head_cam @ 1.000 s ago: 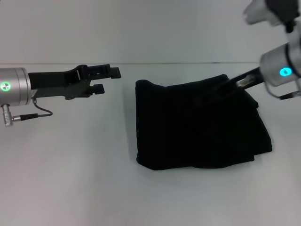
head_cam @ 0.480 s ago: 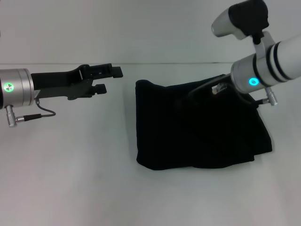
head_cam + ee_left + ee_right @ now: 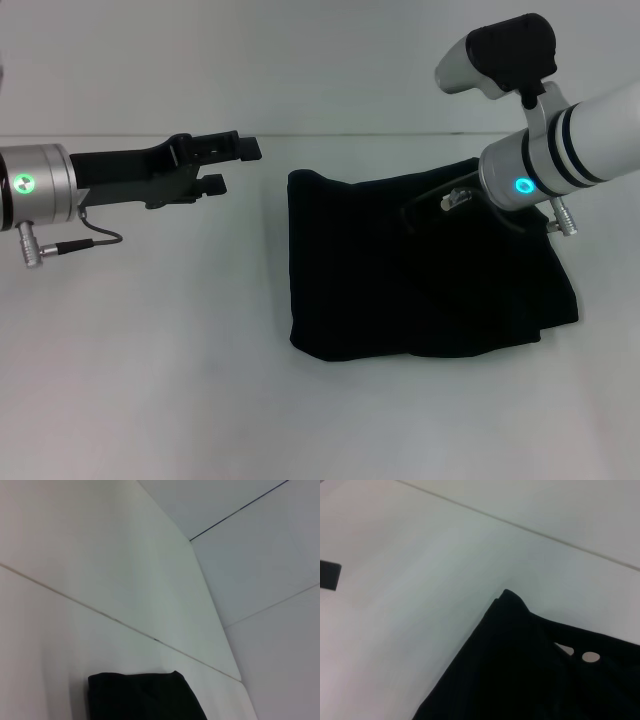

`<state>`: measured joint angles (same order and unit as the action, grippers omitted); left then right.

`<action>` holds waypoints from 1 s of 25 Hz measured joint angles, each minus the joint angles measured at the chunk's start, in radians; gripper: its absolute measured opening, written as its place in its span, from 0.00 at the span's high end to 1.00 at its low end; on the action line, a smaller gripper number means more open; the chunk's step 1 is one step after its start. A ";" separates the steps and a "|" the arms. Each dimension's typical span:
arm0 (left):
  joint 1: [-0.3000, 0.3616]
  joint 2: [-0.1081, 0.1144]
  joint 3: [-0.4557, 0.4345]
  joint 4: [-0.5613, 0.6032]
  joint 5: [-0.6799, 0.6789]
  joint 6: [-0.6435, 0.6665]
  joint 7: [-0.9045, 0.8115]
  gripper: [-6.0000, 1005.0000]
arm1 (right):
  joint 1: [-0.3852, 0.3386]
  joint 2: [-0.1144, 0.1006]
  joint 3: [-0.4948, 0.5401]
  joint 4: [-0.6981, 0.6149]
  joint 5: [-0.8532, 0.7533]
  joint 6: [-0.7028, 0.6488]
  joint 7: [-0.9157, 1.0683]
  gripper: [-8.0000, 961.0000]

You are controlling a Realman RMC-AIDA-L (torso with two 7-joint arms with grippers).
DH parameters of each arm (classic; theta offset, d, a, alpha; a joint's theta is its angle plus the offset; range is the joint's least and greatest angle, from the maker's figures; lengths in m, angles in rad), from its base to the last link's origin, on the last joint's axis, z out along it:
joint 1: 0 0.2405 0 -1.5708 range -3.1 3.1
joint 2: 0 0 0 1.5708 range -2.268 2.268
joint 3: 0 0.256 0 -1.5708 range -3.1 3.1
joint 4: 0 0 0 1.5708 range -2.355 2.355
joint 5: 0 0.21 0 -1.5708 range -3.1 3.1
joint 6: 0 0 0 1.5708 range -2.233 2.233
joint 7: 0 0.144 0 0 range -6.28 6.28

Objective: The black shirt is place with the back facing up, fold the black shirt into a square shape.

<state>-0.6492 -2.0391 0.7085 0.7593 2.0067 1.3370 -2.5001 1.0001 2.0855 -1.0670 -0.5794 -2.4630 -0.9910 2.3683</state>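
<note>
— Where's the left arm?

— Stretched out level from the left side, silver wrist cuff glowing green. Its black two-fingered left end effector [image 3: 232, 165] points toward the middle, the two fingers parted with a clear gap between them, gripping nothing.

— And the right?

— It comes in from the right, white with black bands and a blue-lit silver cuff, angled downward. The black right end effector [image 3: 428, 208] is low and dark against dark; I can't make out its fingers.
</note>
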 joint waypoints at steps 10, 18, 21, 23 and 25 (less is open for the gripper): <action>0.002 -0.003 0.000 0.000 -0.001 -0.009 0.001 0.12 | -0.013 -0.012 0.002 -0.036 -0.002 -0.020 0.060 0.86; 0.004 -0.003 0.000 0.000 -0.012 -0.005 0.001 0.12 | -0.078 -0.071 0.004 -0.203 -0.022 -0.075 0.228 0.94; 0.004 -0.004 0.000 -0.001 -0.014 -0.005 0.001 0.12 | -0.078 -0.092 0.005 -0.195 -0.040 -0.085 0.268 0.92; 0.005 -0.004 0.000 -0.003 -0.017 -0.005 0.002 0.12 | -0.077 -0.093 0.005 -0.189 -0.064 -0.080 0.283 0.91; 0.006 -0.004 0.000 -0.006 -0.021 -0.007 0.005 0.12 | -0.075 -0.090 0.003 -0.178 -0.076 -0.065 0.286 0.90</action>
<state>-0.6437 -2.0432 0.7087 0.7537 1.9860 1.3298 -2.4954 0.9249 1.9957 -1.0637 -0.7578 -2.5392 -1.0562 2.6543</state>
